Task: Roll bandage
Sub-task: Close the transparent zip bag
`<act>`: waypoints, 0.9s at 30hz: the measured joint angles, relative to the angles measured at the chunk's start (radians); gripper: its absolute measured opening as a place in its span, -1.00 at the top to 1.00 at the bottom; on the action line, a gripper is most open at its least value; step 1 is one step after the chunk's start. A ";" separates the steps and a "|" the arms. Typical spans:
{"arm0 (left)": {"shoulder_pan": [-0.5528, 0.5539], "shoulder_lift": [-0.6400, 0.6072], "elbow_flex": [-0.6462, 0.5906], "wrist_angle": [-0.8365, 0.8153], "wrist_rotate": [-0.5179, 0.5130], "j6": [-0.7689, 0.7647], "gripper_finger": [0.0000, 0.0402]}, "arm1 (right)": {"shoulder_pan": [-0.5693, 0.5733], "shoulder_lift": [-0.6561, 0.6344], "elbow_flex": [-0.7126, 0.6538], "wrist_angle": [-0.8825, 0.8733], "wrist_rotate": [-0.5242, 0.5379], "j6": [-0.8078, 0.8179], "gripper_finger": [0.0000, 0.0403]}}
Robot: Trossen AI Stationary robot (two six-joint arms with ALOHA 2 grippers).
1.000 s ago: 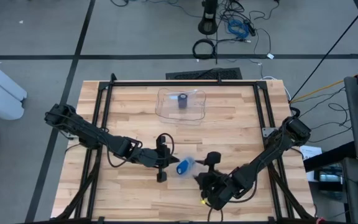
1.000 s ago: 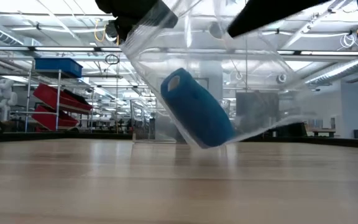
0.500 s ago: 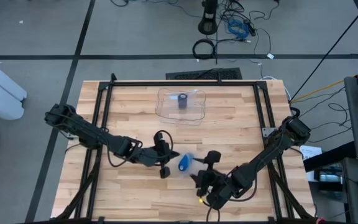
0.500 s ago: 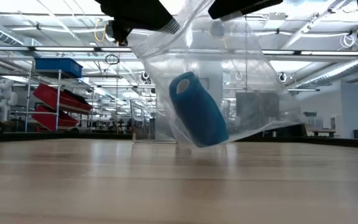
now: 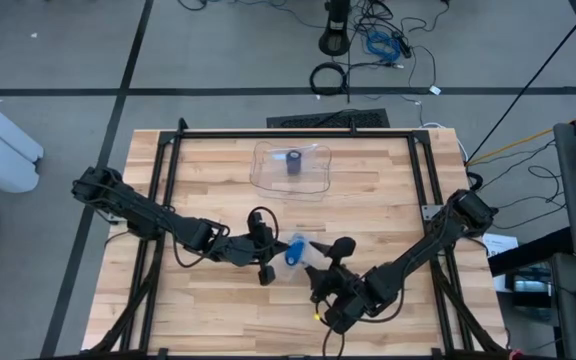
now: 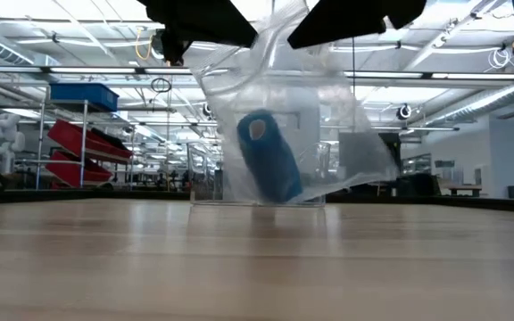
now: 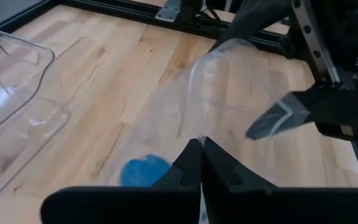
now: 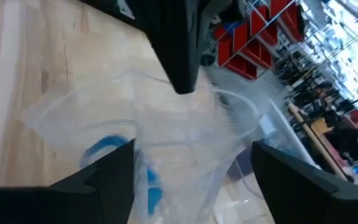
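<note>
Left gripper clamped shut on rim of clear bag, lifted off table. Right gripper spread wide just beside bag's far edge, gripping nothing evident. Blue bandage roll hung inside between both, long axis tilted near upright.

A robotics lab in a large industrial hall. Beyond the wooden table stand racks with red and blue bins, under strip-lit ceilings. Cables trail across the grey floor.
</note>
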 joint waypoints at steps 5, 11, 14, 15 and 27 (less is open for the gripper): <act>0.000 0.000 0.000 0.000 0.002 0.000 1.00 | 0.013 0.000 0.000 0.014 0.005 -0.025 -0.02; 0.000 0.000 0.000 0.000 0.003 0.000 1.00 | 0.016 0.000 0.000 0.012 -0.002 -0.049 0.84; 0.000 0.000 0.000 -0.001 0.004 0.001 1.00 | 0.020 0.000 0.000 0.010 -0.002 -0.054 0.95; 0.000 0.000 0.000 -0.001 0.004 0.005 1.00 | 0.021 0.000 0.000 0.010 -0.002 -0.053 0.95; -0.002 -0.014 0.000 -0.017 0.005 0.133 0.71 | 0.085 -0.109 0.000 -0.037 -0.170 -0.011 1.00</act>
